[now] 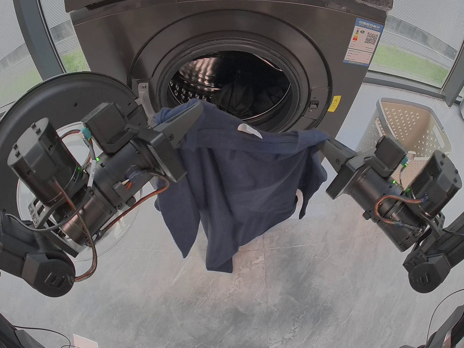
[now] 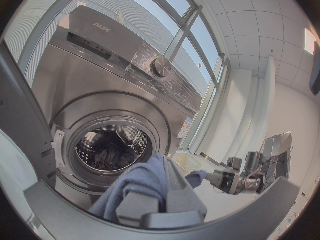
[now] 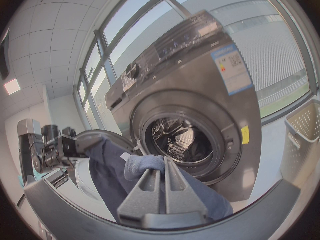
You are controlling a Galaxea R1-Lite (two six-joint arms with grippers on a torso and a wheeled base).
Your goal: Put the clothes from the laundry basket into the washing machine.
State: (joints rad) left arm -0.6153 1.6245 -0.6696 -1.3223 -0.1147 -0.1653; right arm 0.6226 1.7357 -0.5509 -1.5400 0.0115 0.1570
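At left of the head view, open washing machine door, swung wide. Just right of it, left claw clenched on one upper corner of a dark blue shirt. Stretched across mid-frame before the drum opening, loose cloth hanging toward the floor. Behind, upper centre, washing machine with dark clothes lying in the drum. Right of centre, right claw clamped on the shirt's other corner. Far right, laundry basket beside the machine.
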